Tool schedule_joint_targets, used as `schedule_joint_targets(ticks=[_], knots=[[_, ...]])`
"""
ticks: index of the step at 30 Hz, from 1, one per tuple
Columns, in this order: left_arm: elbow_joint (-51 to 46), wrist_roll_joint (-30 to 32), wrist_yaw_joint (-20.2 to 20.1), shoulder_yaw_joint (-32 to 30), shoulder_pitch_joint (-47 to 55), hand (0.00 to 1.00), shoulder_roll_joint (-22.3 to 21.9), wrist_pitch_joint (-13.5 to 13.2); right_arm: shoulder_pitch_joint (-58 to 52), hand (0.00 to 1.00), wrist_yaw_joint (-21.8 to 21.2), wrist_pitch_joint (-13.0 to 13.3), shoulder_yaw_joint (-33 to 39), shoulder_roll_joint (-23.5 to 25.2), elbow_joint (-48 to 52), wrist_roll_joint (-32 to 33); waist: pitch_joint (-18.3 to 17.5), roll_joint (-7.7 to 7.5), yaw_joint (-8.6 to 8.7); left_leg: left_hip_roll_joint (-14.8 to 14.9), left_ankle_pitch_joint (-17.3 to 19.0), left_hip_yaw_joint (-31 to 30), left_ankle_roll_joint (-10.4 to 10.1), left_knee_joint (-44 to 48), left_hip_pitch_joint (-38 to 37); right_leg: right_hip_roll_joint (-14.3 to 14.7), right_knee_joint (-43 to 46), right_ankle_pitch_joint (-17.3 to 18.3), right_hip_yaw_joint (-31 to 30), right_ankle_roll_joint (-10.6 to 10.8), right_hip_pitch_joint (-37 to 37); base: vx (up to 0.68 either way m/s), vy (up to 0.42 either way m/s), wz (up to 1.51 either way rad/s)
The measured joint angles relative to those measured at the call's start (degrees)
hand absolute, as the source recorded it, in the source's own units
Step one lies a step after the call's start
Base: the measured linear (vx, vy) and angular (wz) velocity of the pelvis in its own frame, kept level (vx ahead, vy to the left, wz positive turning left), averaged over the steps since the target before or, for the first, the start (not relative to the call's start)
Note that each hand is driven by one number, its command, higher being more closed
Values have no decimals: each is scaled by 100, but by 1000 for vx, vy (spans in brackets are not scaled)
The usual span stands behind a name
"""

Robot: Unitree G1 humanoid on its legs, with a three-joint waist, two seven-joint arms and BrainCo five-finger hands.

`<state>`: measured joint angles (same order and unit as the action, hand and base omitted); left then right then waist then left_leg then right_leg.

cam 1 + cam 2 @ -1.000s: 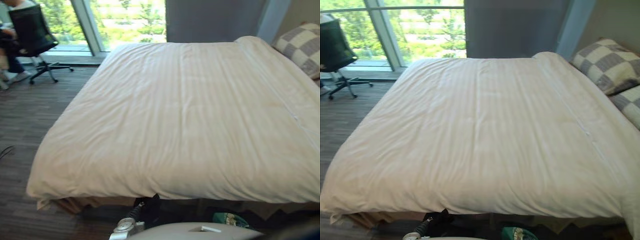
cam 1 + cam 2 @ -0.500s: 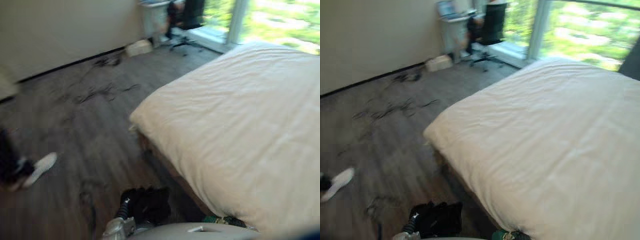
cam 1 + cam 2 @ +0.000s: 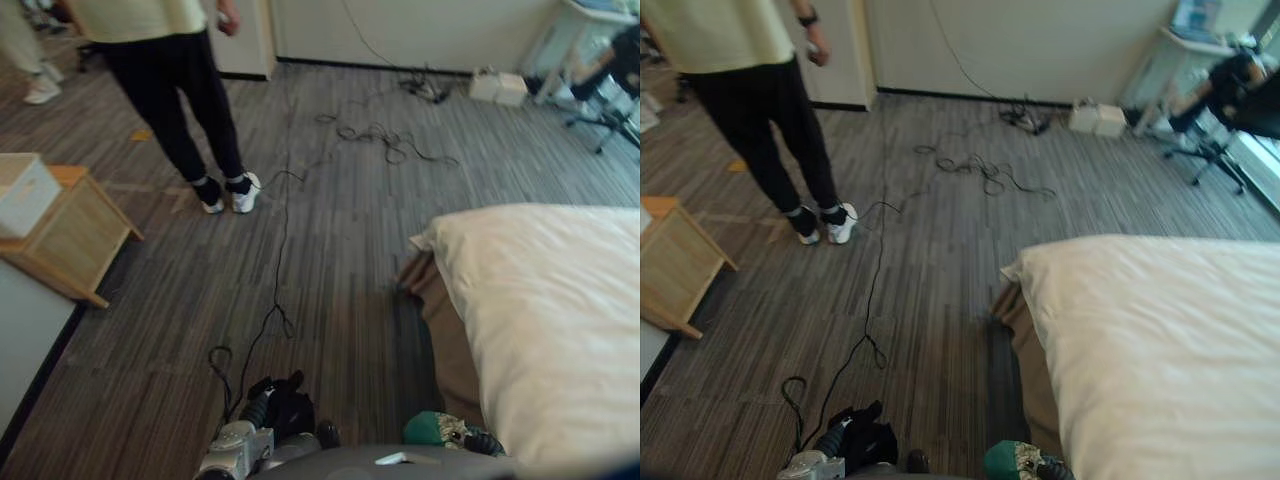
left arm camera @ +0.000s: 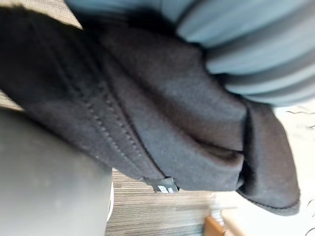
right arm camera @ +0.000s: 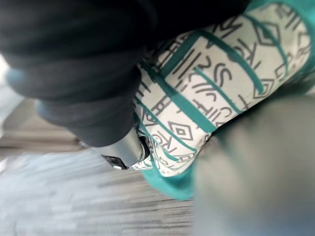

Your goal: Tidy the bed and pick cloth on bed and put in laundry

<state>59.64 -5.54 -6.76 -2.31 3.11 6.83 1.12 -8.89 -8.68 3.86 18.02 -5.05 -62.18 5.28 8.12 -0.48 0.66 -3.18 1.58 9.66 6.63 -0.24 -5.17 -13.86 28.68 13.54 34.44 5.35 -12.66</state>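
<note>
**Head camera views.** The bed is taking up the right side. Its white duvet is lying smooth over the near corner, and a brown bed skirt is hanging below it. A person in black trousers and white shoes is standing on the striped floor, well apart from the bed. A wooden side table is standing at the left and carrying a white box. An office chair is standing at the far right. At the lower edge, the left hand is showing with a black cloth bunched against it. The right hand is sitting on a teal patterned cloth, just beside the bed's corner. Both cloths are hanging clear of the duvet.

**Left wrist view.** The black cloth, with a stitched seam, is draping across the left hand. The hand is grasping it.

**Right wrist view.** The teal patterned cloth is bunching tight against the hand's ribbed cover. A silver finger is curling into the cloth and clamping it.
</note>
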Motion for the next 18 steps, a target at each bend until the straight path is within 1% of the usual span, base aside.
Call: schedule_joint_targets(ticks=[1, 2, 3, 5, 6, 7, 8, 9, 10, 11, 12, 18], knots=[[21, 9, -67, 20, -19, 100, 21, 46, -87, 100, -18, 65, 47, 25, -12, 44, -3, 2, 18, -15, -2, -360, -20, -30, -20, 270, -312, 84, -646, 71, 259, 70, 9, 140], [18, 5, -83, 15, -24, 100, 20, 71, -129, 100, -20, 96, 82, 46, -12, 90, -3, 2, 23, -32, -15, -491, -40, -48, -29, 366, -500, 84, -867, 72, 338, 139, -11, 158], [17, 8, -103, 3, -79, 100, 19, 81, -174, 100, -24, 119, 102, 74, -13, 222, -4, 2, 3, -80, -31, -709, -65, -93, -48, 493, -898, 80, -1320, 68, 458, 119, -27, 101], [18, 10, -161, -36, -90, 100, 19, 82, -175, 100, -24, 122, 100, 118, 2, 261, -16, -17, -5, -143, -32, -712, -75, -168, -91, 570, -1398, -12, -1831, 25, 539, 159, -63, 82], [11, 11, -172, -114, -87, 100, 17, 82, -174, 100, -20, 113, 77, 191, 45, 329, -60, -89, -37, -260, -17, -715, -106, -179, -92, 486, -1648, -453, -1885, -47, 560, 140, -78, 40], [13, 26, -175, -213, -80, 100, 4, 83, -174, 100, -18, 105, 69, 223, 51, 386, -84, -123, -61, -308, 16, -686, -151, -179, -93, 396, -1682, -566, -1836, -31, 559, 138, -114, -4], [5, 60, -176, -439, -41, 100, -107, 77, -163, 100, -8, 61, 30, 255, 143, 462, -134, -115, -93, -236, 180, -349, -259, -158, -120, 365, -1733, -521, -1766, -7, 517, 112, -140, -9], [4, 66, -188, -525, 64, 100, -202, 72, -196, 100, -9, -1, -49, 213, 264, 475, -168, -42, -58, -61, 230, 315, -384, -114, -124, 364, -1748, -523, -1745, -8, 485, 107, -163, -2], [2, 67, -196, -542, 80, 100, -242, 66, -216, 100, -7, -27, -55, 195, 307, 476, -158, -24, -20, -48, 187, 377, -362, -116, -159, 379, -1756, -522, -1745, -7, 438, 154, -167, 13], [-8, 81, -212, -566, 95, 100, -353, 26, -250, 100, 15, -116, -64, 176, 372, 474, -195, 37, -15, -34, 121, 374, -350, -167, -265, 409, -1785, -521, -1742, -8, 359, 124, -101, 6], [-215, 286, -423, -691, 299, 100, -380, -142, 5, 100, -127, -353, -663, 220, 384, 466, -365, -119, 0, -55, -282, 248, -402, -581, -451, 591, -2383, -392, -1451, -125, 27, 102, -64, 0], [-214, 272, -418, -750, 299, 100, -391, -135, 4, 100, -131, -351, -659, 220, 384, 467, -365, -121, 9, -25, -266, 352, -428, -580, -462, 599, -2430, -400, -1492, -137, 32, -1, -2, -6]])
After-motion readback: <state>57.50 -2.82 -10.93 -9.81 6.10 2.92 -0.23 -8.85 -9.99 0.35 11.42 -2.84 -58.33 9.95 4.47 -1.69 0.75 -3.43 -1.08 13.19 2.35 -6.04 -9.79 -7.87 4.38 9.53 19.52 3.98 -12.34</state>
